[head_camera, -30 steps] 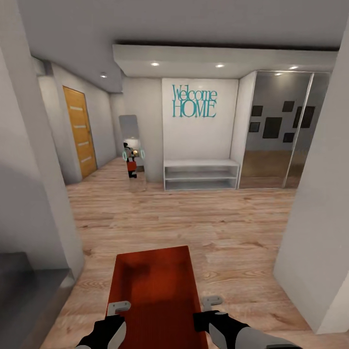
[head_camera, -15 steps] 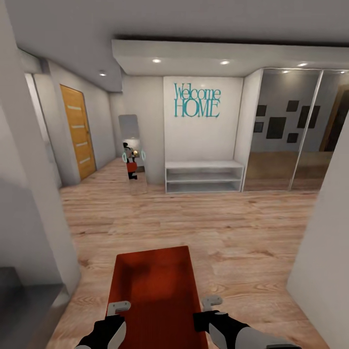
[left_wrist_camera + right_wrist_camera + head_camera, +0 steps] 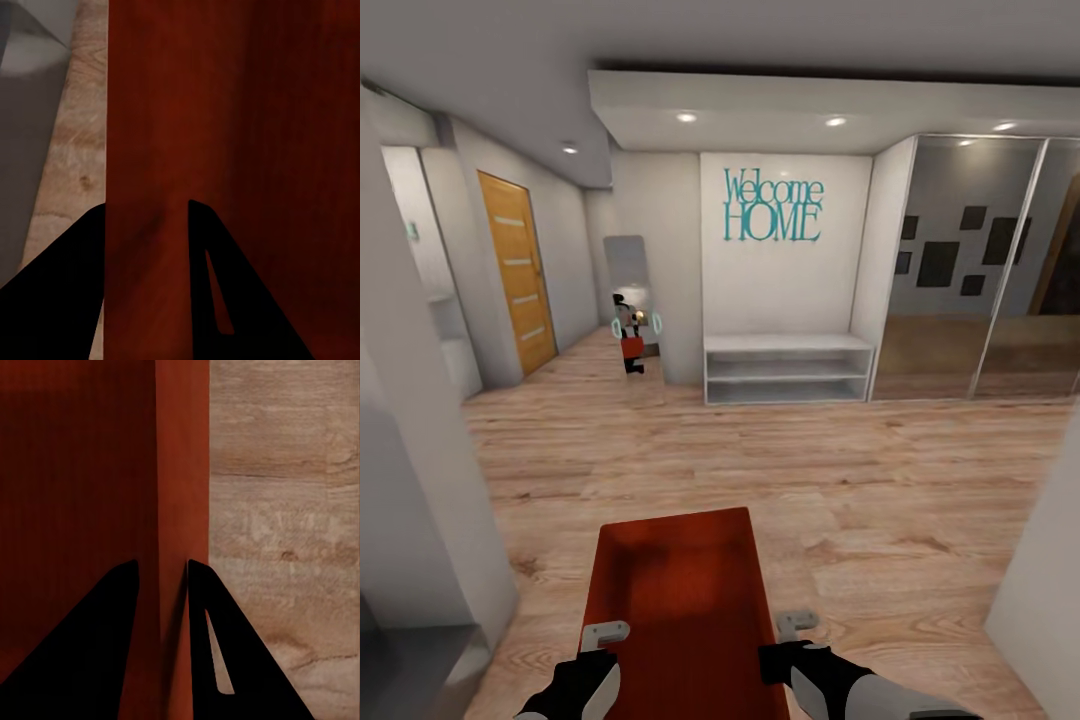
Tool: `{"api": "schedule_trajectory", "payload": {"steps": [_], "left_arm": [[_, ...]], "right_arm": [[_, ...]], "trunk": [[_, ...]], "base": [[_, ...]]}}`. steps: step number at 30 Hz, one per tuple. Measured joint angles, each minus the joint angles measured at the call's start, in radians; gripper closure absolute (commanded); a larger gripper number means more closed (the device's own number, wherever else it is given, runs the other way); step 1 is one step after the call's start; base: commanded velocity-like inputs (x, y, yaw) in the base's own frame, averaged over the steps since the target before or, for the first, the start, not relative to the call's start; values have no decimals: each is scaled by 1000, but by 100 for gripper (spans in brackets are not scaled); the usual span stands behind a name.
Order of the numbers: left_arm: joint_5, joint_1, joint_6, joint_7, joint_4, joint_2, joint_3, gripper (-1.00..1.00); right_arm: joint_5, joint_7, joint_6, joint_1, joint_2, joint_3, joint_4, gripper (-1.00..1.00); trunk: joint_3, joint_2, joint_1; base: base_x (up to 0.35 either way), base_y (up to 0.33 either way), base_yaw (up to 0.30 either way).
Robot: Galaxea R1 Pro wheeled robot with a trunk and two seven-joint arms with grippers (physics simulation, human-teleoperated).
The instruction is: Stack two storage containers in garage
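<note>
One orange-red storage container (image 3: 675, 600) hangs low in front of me in the head view, long side pointing away, above light wood-plank flooring. My left gripper (image 3: 605, 634) is shut on its left wall and my right gripper (image 3: 797, 626) on its right wall. The left wrist view has the left gripper (image 3: 146, 225) straddling a red wall of the container (image 3: 247, 150). Through the right wrist view, the right gripper (image 3: 161, 566) pinches the container's thin wall (image 3: 180, 472).
Ahead is a hallway: a white low shelf bench (image 3: 788, 368) under a "Welcome HOME" sign, a standing mirror (image 3: 632, 310), an orange wooden door (image 3: 517, 270) at left, mirrored wardrobe doors (image 3: 980, 270) at right. White wall corners flank me at left (image 3: 420, 520) and right (image 3: 1050, 600).
The whole view has advanced into the hallway; the side walls have slid outward and the wardrobe shows more. The container and both grippers keep the same place in the picture.
</note>
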Motion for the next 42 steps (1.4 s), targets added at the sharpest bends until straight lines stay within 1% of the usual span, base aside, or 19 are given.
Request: {"api": "schedule_trajectory", "payload": {"steps": [16,33,42], "left_arm": [[0,0,0,0,0,0,0,100],[3,0,-1,2,0,0,-2,100],[3,0,-1,2,0,0,-3,100]], "right_arm": [[0,0,0,0,0,0,0,100],[0,0,-3,0,0,-1,3,100],[-1,0,-3,0,0,-1,2,100]], "trunk": [[0,0,0],[0,0,0],[0,0,0]], "base": [[341,101,6],[342,5,272],[343,0,55]]}}
